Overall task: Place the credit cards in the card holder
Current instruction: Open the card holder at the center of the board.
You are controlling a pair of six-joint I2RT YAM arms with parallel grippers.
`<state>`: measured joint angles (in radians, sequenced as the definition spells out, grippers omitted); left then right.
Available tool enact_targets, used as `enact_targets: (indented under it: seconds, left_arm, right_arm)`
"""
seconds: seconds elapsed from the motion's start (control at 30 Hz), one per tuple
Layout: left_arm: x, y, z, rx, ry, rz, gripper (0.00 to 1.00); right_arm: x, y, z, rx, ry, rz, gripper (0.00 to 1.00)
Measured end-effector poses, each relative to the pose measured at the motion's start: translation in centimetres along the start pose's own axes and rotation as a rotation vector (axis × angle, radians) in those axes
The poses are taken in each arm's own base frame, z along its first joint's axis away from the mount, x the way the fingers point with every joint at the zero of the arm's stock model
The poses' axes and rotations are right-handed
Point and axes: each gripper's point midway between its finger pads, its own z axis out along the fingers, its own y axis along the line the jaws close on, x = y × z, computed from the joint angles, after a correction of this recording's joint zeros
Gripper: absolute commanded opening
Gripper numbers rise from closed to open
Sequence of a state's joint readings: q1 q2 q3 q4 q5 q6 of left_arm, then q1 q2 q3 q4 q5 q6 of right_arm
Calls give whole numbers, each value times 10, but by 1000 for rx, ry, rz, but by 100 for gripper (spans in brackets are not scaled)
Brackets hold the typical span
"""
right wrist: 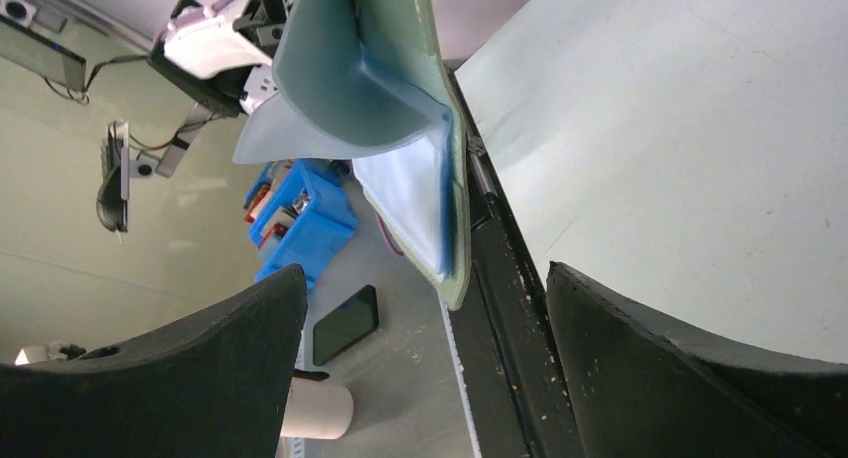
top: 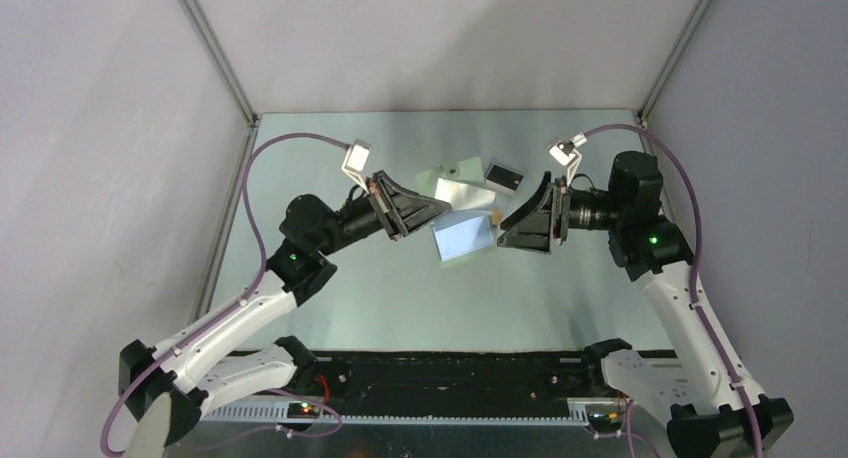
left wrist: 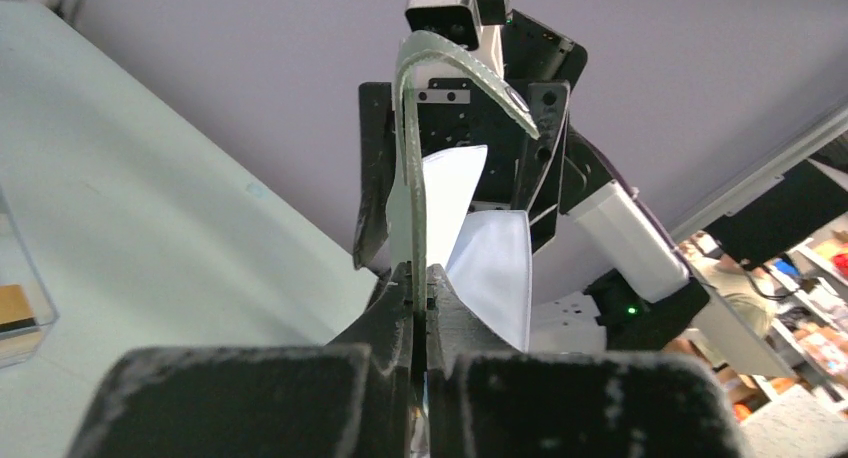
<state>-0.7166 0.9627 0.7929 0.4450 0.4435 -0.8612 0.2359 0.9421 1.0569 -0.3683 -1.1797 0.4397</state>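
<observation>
The card holder [top: 465, 236] hung open above the middle of the desk [top: 330, 278]. Its panels ran roughly from far to near, and the bluish inside was turned up and toward the right. In the left wrist view it stood on edge, rising from the fingers with its top flap curled over.

It lay between the two tools, its left edge in the left tool [top: 440, 213] and its right edge just beside the right tool [top: 512, 226]. The left tool was clamped tight on the grey-green edge. The right tool's jaws stood wide apart on either side of the open flaps, and no contact could be seen.

Farther back, a black card [top: 505, 178] lay in a clear tray [top: 488, 166].
</observation>
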Motion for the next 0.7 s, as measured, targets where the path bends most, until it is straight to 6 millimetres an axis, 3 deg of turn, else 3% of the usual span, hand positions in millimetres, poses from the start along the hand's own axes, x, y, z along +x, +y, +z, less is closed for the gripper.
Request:
enact_targets:
  seconds: [0.2,0.47,0.63,0.7]
  left_arm:
    - [2,-10,7,37,46,-78,0]
    - [6,-14,6,50,67,-126,0]
    - [4,-14,6,48,64,-137,0]
    - [2,-16,6,51,61,-141,4]
  right_arm:
    - [7,7,12,-34,33,-45,90]
    - [-5,1,34,-88,41,-4,77]
    - [-11,3,44,-120,36,12,58]
    - [-14,6,46,-135,32,9,47]
